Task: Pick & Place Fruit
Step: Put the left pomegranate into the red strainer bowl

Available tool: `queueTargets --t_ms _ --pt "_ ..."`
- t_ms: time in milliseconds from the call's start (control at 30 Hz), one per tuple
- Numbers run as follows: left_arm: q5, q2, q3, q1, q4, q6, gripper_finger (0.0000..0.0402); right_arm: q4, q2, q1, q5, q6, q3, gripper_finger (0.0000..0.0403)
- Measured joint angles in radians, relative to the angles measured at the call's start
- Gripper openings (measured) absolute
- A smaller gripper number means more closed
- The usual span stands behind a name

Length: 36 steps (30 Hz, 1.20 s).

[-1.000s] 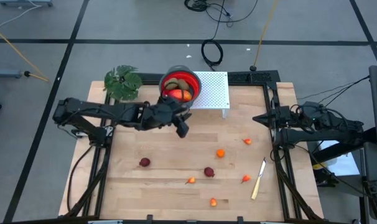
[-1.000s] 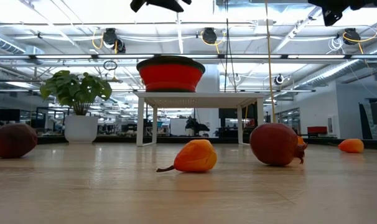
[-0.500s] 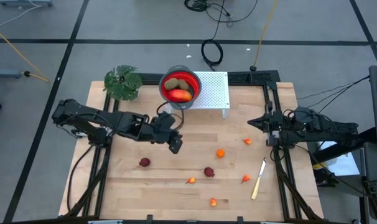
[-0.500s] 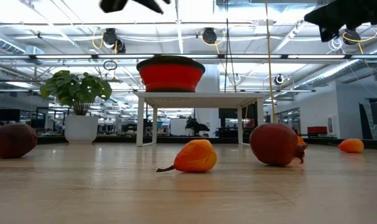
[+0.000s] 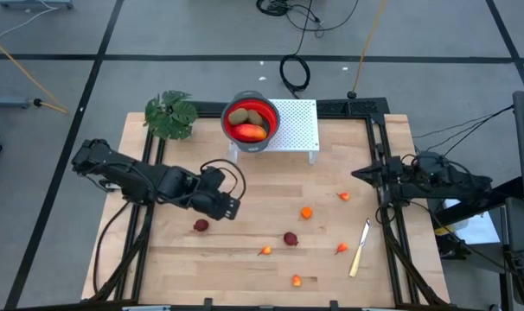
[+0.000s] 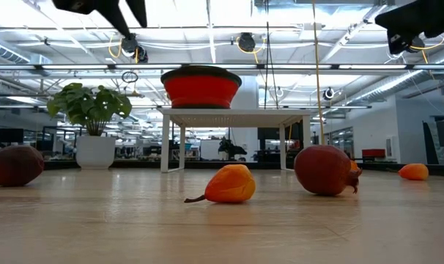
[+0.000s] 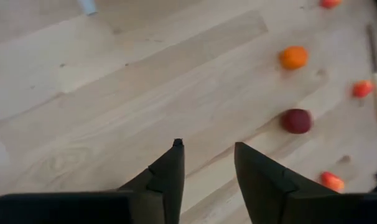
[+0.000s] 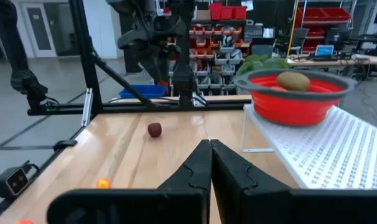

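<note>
I have the left gripper (image 5: pixel 231 207) hanging above the table (image 5: pixel 271 186) on its left half, just up from a dark red round fruit (image 5: pixel 201 225) that lies on the wood. From its wrist camera I see the two fingers (image 7: pixel 167 174) standing partly apart, a narrow gap between them with only bare wood showing through, so it holds nothing. The right gripper (image 5: pixel 359 173) waits over the right edge of the table, its fingers (image 8: pixel 198 168) pressed together and empty.

The red bowl (image 5: pixel 251 121) sits on the white perforated stand (image 5: pixel 297 125) at the far side of the table, and it already holds two olive-brown ovals (image 5: pixel 240 115) and a longer red-orange piece (image 5: pixel 251 132). The rest of the fruit is loose on the wood: a second dark red round (image 5: pixel 290 238) near the middle, an orange ball (image 5: pixel 306 212) just beyond it, and small orange-red bits (image 5: pixel 265 250) scattered toward the near edge (I count four from above). A pale-handled knife (image 5: pixel 359 249) lies toward the right side, and a leafy plant (image 5: pixel 170 114) stands at the far left corner.
</note>
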Motion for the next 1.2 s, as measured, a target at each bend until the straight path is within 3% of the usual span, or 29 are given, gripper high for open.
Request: queueTargets --t_ms 267,567,867,1200 --pt "0.028 0.0 -0.092 -0.012 0.0 -0.086 0.0207 -0.02 -0.017 0.0 0.0 0.053 -0.001 0.0" --pt "0.151 0.0 -0.206 -0.018 0.025 -0.2 0.026 0.007 -0.018 0.0 -0.028 0.062 -0.021 0.0" --pt "0.207 0.0 -0.281 -0.037 0.025 -0.281 0.0286 0.144 -0.019 0.0 -0.027 0.09 -0.159 0.0" --pt "0.28 0.0 -0.363 -0.075 0.022 -0.358 0.0297 0.154 -0.019 0.0 -0.027 0.09 -0.184 0.0"
